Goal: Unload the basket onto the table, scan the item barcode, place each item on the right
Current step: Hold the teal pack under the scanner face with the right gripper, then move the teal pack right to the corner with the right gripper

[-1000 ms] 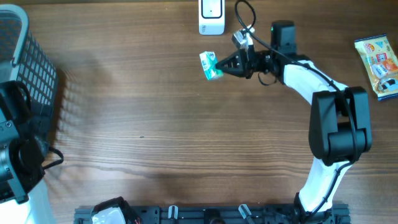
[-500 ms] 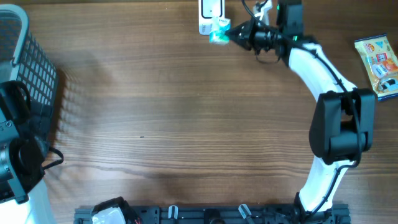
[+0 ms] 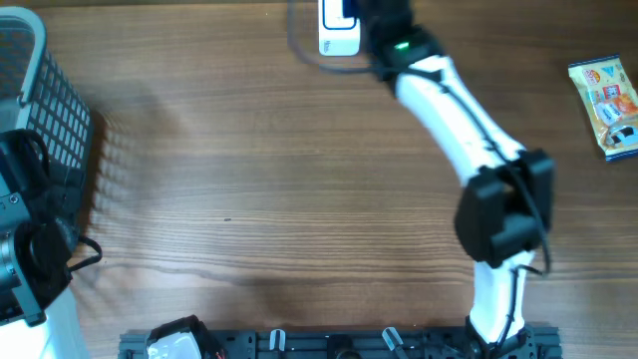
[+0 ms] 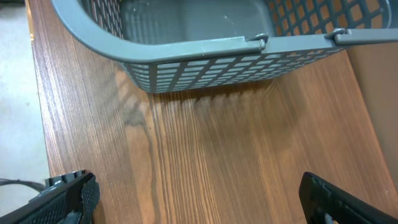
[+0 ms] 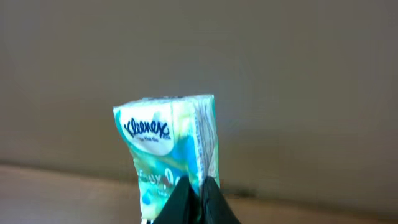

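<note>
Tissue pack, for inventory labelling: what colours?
The tissue pack is white and teal, blue lettering; best in right wrist view.

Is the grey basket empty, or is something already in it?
Empty as far as shown: in the left wrist view the visible floor of the basket is bare; the rest is out of frame.

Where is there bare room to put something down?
The wide middle of the table, between basket and right arm, is bare; so is the strip between that arm and the snack pack. Crowded at the far edge, where the arm reaches the scanner.
</note>
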`<act>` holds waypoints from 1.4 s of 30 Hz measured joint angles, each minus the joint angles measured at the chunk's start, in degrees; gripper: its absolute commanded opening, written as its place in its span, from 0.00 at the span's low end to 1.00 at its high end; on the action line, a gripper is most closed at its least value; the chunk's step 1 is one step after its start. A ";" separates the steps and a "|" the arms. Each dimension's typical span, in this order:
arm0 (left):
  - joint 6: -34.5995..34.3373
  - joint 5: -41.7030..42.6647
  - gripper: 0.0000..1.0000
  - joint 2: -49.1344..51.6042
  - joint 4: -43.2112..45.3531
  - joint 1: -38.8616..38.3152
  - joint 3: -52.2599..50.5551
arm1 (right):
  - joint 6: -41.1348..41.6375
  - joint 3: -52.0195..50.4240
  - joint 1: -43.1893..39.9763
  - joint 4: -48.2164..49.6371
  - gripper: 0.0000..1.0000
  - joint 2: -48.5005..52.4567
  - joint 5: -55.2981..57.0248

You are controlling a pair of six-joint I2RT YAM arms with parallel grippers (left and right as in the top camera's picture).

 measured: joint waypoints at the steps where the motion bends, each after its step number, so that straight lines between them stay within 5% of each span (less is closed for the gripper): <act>1: 0.00 0.00 1.00 0.00 0.04 0.00 0.00 | -3.48 0.02 0.94 3.19 0.05 1.60 2.19; 13: 0.00 -0.02 1.00 0.00 0.02 0.00 0.00 | -23.71 -0.09 1.01 11.37 0.04 15.76 9.16; 21: 0.00 -0.02 1.00 0.00 0.02 0.00 0.00 | -27.41 -0.07 1.01 12.50 0.05 15.76 10.78; 31: 0.00 -0.02 1.00 0.00 0.02 0.00 0.02 | -33.62 -0.07 -3.30 19.56 0.04 15.76 30.42; 37: 0.00 0.00 1.00 0.00 0.02 0.00 0.00 | -31.76 -0.07 -15.72 13.09 0.04 15.76 43.91; 42: 0.00 0.00 1.00 0.00 0.02 0.00 0.00 | -23.65 0.07 -26.03 -2.78 0.04 15.76 51.17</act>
